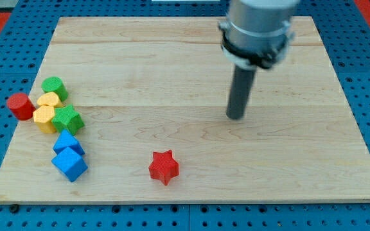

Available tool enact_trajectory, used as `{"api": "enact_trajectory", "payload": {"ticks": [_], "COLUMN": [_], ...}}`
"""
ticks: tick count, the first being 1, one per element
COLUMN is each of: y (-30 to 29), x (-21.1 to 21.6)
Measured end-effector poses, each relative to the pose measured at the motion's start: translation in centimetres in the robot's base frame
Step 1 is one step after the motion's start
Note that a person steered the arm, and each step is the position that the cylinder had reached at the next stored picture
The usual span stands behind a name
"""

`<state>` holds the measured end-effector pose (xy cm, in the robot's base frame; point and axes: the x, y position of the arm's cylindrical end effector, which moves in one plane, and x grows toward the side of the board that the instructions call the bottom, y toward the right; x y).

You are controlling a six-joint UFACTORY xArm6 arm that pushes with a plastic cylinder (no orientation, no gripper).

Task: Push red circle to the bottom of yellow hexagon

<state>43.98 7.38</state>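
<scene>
No containers and no readable writing show. My tip (236,117) is a bare rod end, with no fingers to open and nothing held; it rests on the board (191,186) right of centre, well apart from every block.

The red circle (20,106) sits at the board's left edge, just left of the yellow blocks. The upper yellow block (49,99) and the yellow hexagon (44,118) below it touch. A green circle (54,86) sits above them and a green star (67,119) touches the hexagon's right side. A blue triangle and a blue cube lie below the cluster. A red star (164,167) lies alone near the view's bottom centre.
</scene>
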Motion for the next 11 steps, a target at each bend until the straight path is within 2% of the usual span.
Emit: {"api": "enact_trajectory", "payload": {"ticks": [2,3,4,5,6,8,11], "y": [-8.7,-18.1,-29.9,-37.5,-37.9,-37.9,-37.8], "x": [-11.8,-15.4,-16.7,-16.7,-15.7,-4.2,2.6]}}
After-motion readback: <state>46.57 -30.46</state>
